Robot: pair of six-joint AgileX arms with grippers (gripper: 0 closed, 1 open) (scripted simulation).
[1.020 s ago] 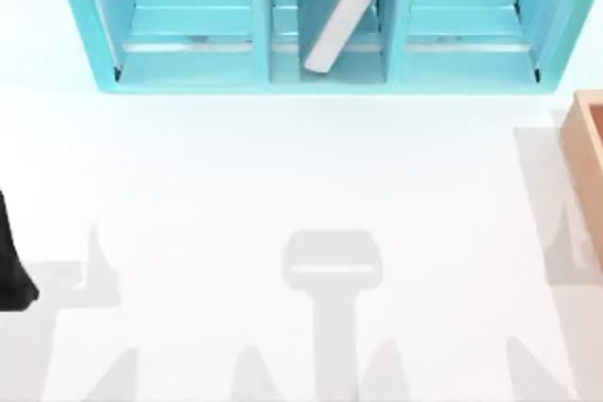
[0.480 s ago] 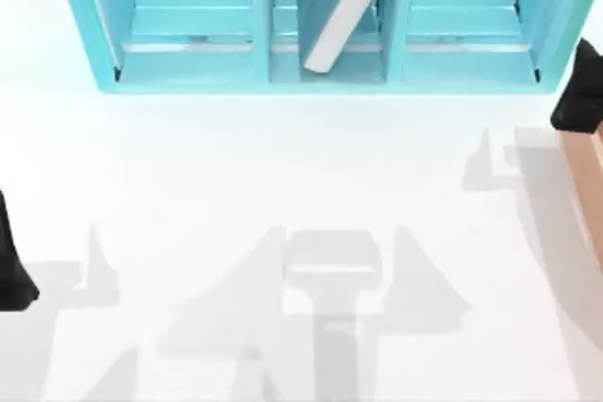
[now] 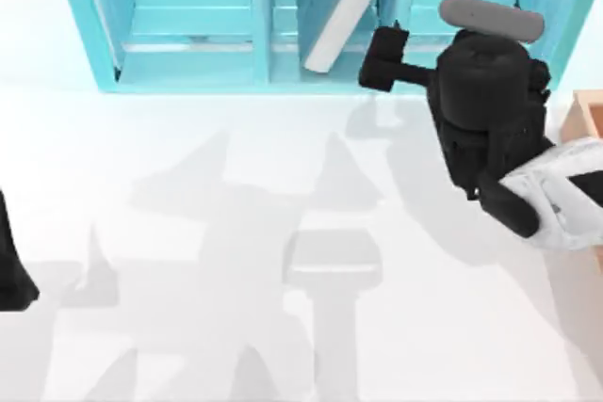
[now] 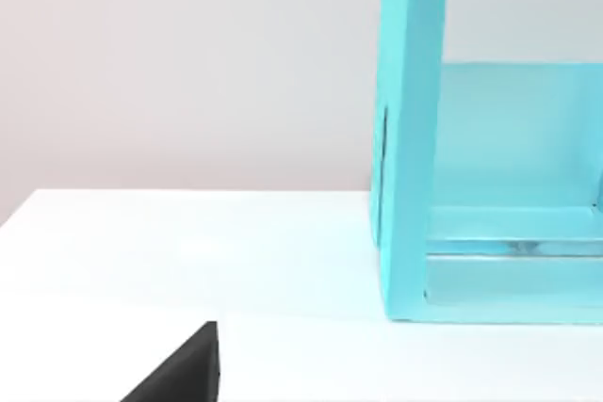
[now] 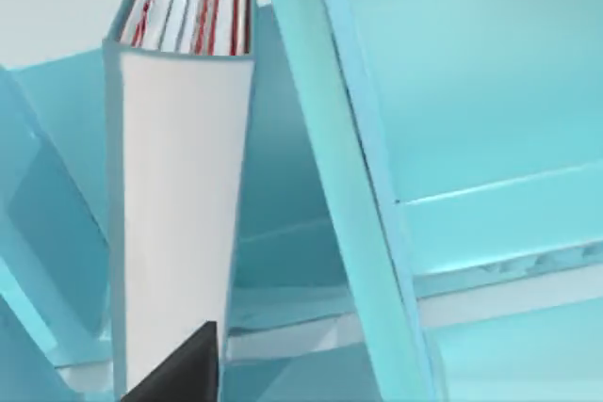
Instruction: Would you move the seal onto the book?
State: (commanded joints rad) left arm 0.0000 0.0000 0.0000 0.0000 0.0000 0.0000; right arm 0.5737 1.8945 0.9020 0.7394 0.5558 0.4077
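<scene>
Since half a second ago our right arm [image 3: 490, 110] has swung in from the table's right edge and now reaches over the white table [image 3: 188, 195] toward the teal shelf unit [image 3: 188, 35]. Our right gripper [image 3: 382, 58] sits just in front of the right compartment, close to the book [image 3: 344, 11], which leans tilted inside the middle compartment; whether this claw is wide or narrow we cannot tell. From the right wrist we see the book's white page edges [image 5: 179, 204] up close, beside a shelf divider [image 5: 349, 195]. Our left arm [image 3: 11, 265] is parked at the table's left edge; its wrist view looks at the shelf unit's end wall [image 4: 410, 138]. A light-wood box [image 3: 586, 129] sits at the right edge.
</scene>
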